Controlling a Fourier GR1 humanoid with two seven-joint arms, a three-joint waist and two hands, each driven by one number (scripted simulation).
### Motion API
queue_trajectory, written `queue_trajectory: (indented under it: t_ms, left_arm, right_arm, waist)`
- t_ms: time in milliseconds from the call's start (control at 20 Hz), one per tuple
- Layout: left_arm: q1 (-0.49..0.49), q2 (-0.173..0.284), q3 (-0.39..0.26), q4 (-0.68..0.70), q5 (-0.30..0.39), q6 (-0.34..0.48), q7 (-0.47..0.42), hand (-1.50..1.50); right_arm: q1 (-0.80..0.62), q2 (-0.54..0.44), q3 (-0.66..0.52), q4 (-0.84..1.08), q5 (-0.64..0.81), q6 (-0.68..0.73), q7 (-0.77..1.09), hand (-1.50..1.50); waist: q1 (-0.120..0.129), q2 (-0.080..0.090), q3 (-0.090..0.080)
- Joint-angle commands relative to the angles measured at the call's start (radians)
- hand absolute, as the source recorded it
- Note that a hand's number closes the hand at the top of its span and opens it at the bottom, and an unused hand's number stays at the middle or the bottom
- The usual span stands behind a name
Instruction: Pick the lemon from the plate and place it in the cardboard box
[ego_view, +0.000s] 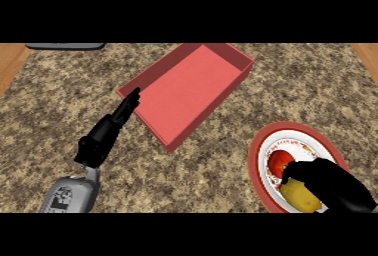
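Head view — right hand (332, 186) is curling round the lemon (299, 196) on the plate (260, 150); left hand (111, 129) is resting with straight fingers beside the red box (188, 90).

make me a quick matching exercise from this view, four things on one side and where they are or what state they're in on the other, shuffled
Things:
1. lemon
2. cardboard box
3. left hand
4. plate

Places or states:
A. red rim, at the right of the counter
B. open, fingers straight, beside the box's left corner
C. yellow, on the plate under the right hand
D. red, nothing in it, middle of the counter

Pairs: 1-C, 2-D, 3-B, 4-A
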Motion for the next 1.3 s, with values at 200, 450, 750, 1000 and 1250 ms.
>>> queue_trajectory:
  t_ms: [200,450,750,1000,1250]
  left_arm:
    - [-0.004,-0.009,-0.018,0.051,-0.008,-0.015,-0.063,0.0]
    - [0.001,0.004,0.005,0.0,0.003,-0.016,-0.004,0.0]
    - [0.064,0.006,0.007,0.013,-0.024,-0.003,-0.078,0.0]
    - [-0.03,-0.034,-0.003,-0.005,-0.028,0.021,0.046,0.0]
    - [0.065,0.004,0.02,-0.076,0.02,-0.031,0.016,0.0]
  right_arm:
    - [-0.327,0.132,0.28,0.083,0.083,-0.057,-0.172,1.5]
    - [-0.463,0.216,0.186,0.235,0.072,-0.228,-0.248,1.5]
    - [-0.399,0.198,0.11,-0.035,-0.079,-0.08,-0.274,1.5]
    - [-0.441,0.196,0.0,-0.262,-0.266,0.176,-0.209,1.5]
    - [-0.504,0.205,-0.245,-0.3,-0.49,0.292,-0.113,1.5]
  waist:
    - [0.045,0.017,0.011]
    - [0.009,0.011,0.011]
    - [-0.016,0.006,0.01]
    - [-0.027,0.004,0.01]
    - [-0.01,0.004,0.01]
